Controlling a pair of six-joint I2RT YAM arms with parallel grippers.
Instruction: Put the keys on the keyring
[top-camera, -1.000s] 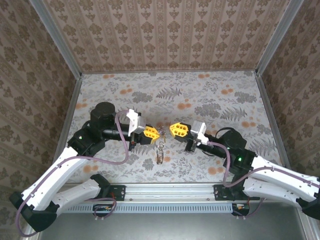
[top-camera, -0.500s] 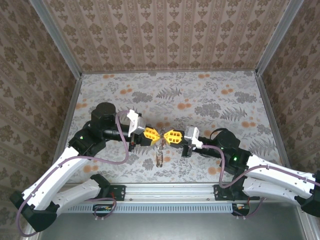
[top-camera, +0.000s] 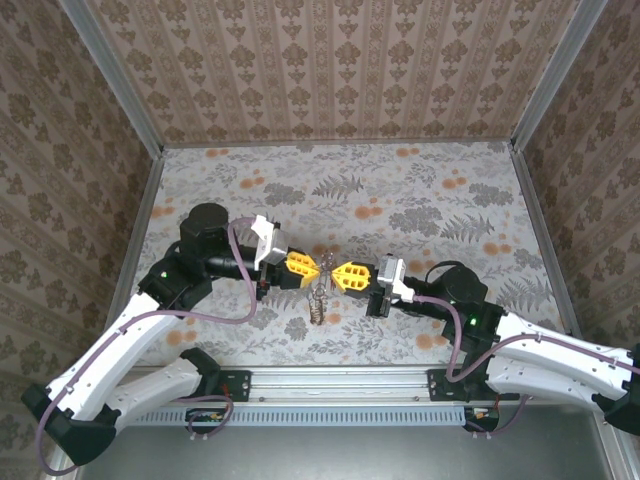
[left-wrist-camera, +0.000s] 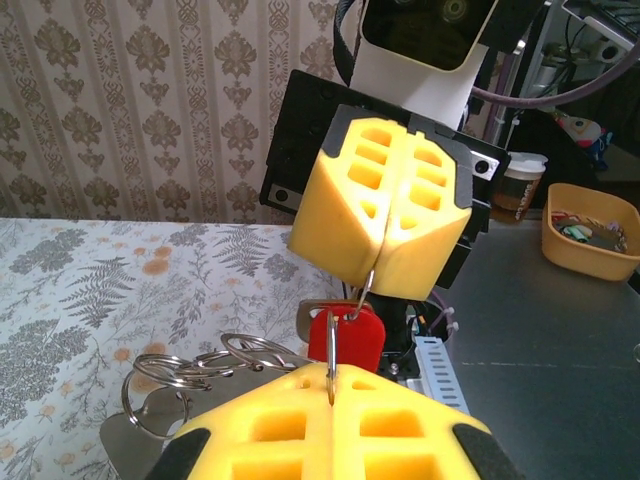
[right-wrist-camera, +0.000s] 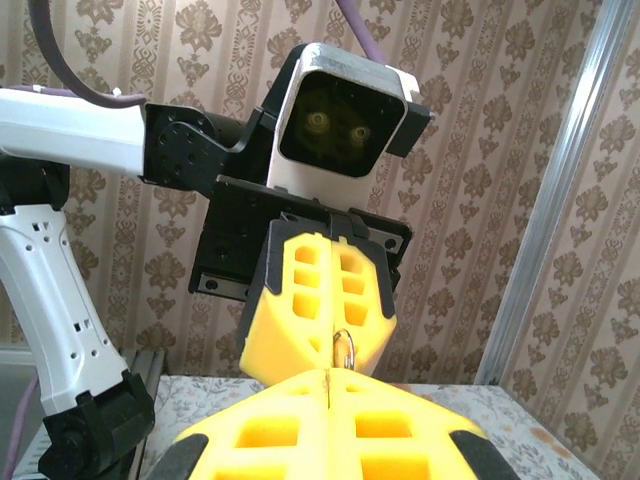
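Observation:
My left gripper (top-camera: 312, 267) and right gripper (top-camera: 338, 274) meet tip to tip above the front middle of the table. Each is shut on its own thin metal ring at the small gap between their yellow fingertips. In the left wrist view one ring (left-wrist-camera: 331, 350) rises from the seam of my left gripper (left-wrist-camera: 331, 378) toward the right gripper (left-wrist-camera: 376, 272). A key with a bright red head (left-wrist-camera: 350, 338) hangs from the right gripper's ring there. A bunch of further rings and keys (left-wrist-camera: 195, 368) (top-camera: 316, 305) dangles below the two grippers. The left gripper (right-wrist-camera: 333, 325) faces the right gripper (right-wrist-camera: 328, 378).
The floral tabletop (top-camera: 400, 200) is fenced by patterned walls with metal corner posts (top-camera: 545, 90). An aluminium rail (top-camera: 330, 385) runs along the near edge between the arm bases. Off the table stand a yellow tub (left-wrist-camera: 590, 235) and a cup (left-wrist-camera: 520, 190).
My right gripper has moved left until its tips reach the left gripper's tips at the keyring. The left gripper has stayed in place, shut.

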